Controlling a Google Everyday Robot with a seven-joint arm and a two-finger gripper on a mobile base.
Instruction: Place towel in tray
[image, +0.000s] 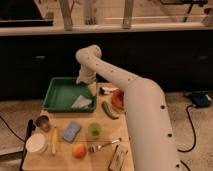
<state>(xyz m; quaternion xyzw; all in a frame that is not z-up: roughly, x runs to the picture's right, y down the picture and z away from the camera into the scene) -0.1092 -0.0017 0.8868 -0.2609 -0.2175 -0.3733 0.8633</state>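
Note:
A green tray (59, 94) sits at the back left of the wooden table. A pale folded towel (82, 102) lies inside the tray at its right front corner. My white arm reaches from the lower right up and over to the tray's right rim. My gripper (93, 87) hangs at the tray's right edge, just above and behind the towel and apart from it.
On the table are a green cucumber (108, 110), a red bowl (118, 99), a green cup (94, 130), a blue sponge (71, 131), a banana (54, 140), an orange fruit (79, 150), a fork (104, 145), a white bowl (37, 143) and a metal cup (43, 121).

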